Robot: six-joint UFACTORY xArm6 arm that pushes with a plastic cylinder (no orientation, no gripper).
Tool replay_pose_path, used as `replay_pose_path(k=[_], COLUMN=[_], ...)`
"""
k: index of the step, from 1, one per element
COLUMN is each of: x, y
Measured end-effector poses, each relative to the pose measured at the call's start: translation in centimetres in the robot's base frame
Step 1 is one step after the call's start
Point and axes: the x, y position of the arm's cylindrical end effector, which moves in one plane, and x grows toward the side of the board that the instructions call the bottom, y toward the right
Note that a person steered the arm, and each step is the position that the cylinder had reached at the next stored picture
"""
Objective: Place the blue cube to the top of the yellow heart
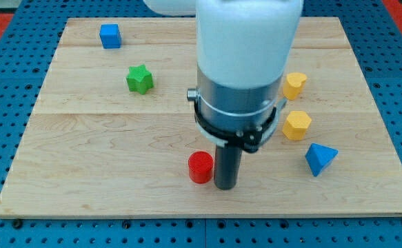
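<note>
Far from my tip (225, 187), plain blue cube (109, 36).

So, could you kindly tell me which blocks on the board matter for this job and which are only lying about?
For the job:
blue cube, view's top left
yellow heart, view's right
my tip, just right of the red cylinder, far from both

Lying about:
red cylinder
green star
yellow hexagon
blue triangular block
</note>
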Motion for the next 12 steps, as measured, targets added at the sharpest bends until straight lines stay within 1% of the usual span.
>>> replay_pose_path(k=[1,2,3,4,6,7,8,9,10,12], x=[-5.8,-9.6,-11.8,-13.3,-24.1,-27.5,-29.4,-31.0,-30.7,-24.4], y=[0.2,0.4,3.9,4.8,4.9,7.9,11.2,5.0,-3.8,-15.2])
